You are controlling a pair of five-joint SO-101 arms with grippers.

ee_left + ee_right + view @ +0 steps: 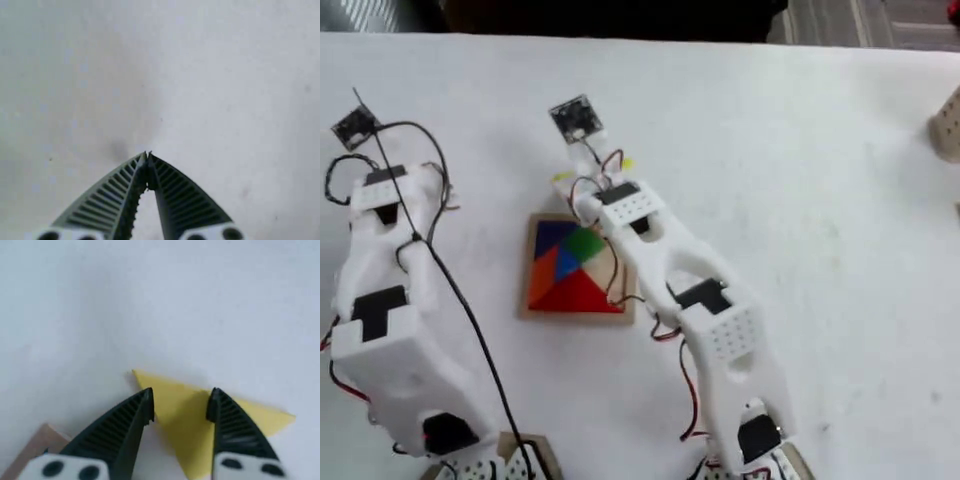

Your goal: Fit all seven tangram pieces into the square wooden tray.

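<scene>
Right fingers (pixel 122 427) straddling yellow triangle (pixel 182 412), tray (pixel 35 445) near

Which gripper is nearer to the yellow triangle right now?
Right. The right gripper is open, straddling the yellow triangle; the left gripper is shut over bare table, away from it.

The high view looks steeply down over the white tabletop (pixel 820 150) from well above, from the base end of the left arm (pixel 390 300) and right arm (pixel 705 300). Each wrist view rides just behind its own tips, the left end effector (pixel 148 159) and the right end effector (pixel 180 401), facing the tabletop from close by. The right wrist and high views share the yellow piece (pixel 185 415) and a corner of the tray (pixel 35 447).
</scene>
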